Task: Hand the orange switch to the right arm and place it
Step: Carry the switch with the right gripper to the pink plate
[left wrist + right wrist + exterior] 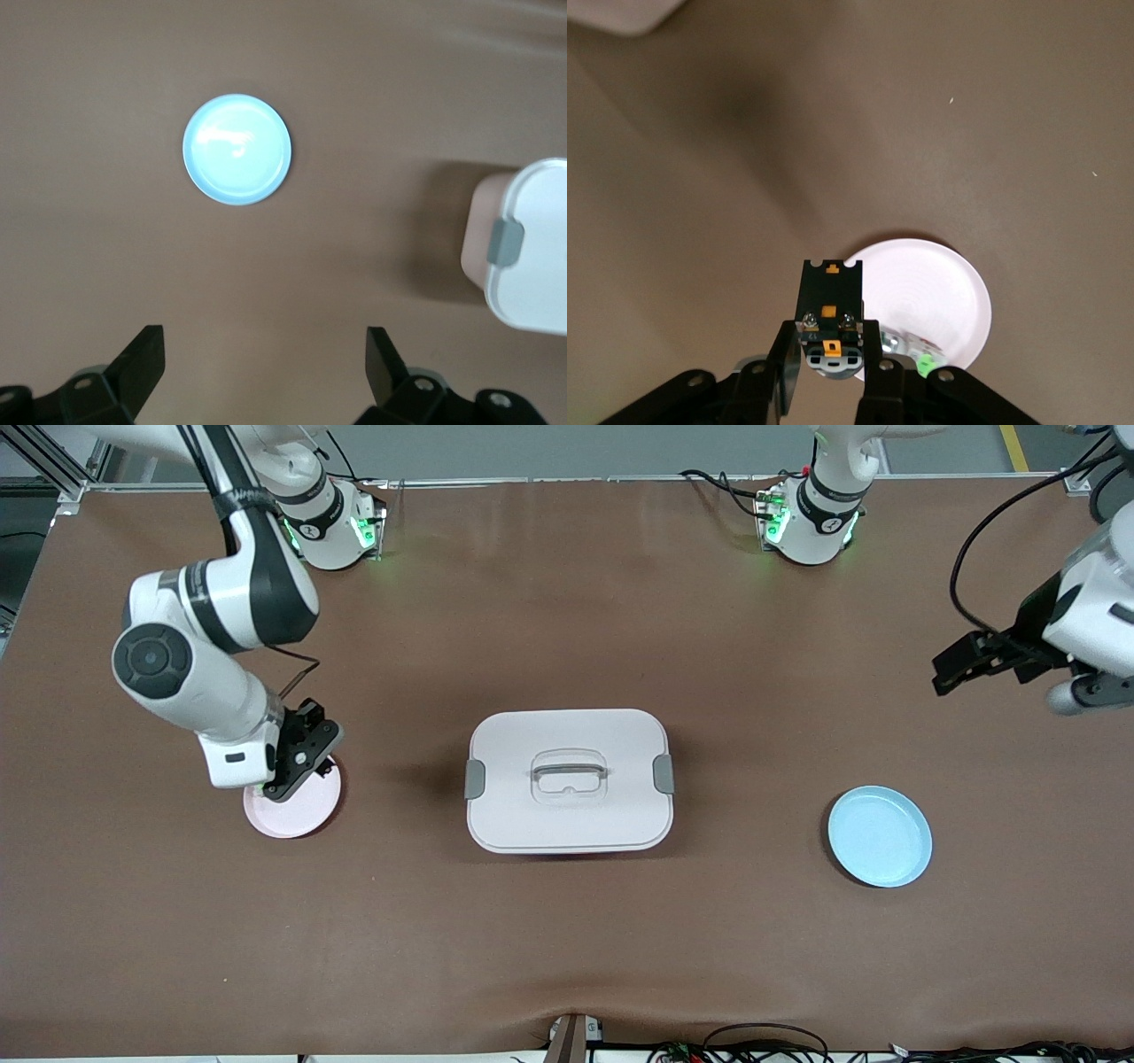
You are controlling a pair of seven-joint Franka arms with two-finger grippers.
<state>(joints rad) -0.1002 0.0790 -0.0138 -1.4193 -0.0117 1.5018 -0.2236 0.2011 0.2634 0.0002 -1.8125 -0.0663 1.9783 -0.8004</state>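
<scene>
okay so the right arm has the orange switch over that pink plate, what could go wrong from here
1. The right gripper pinches only the lower end of the orange switch; most of it sticks out past the fingertips, so it might tilt or slip.
2. A small green-and-clear component already lies on the pink plate, right by the fingers; setting down could knock it.
3. The gripper hangs over the plate's edge, so the switch may land off it.
</scene>
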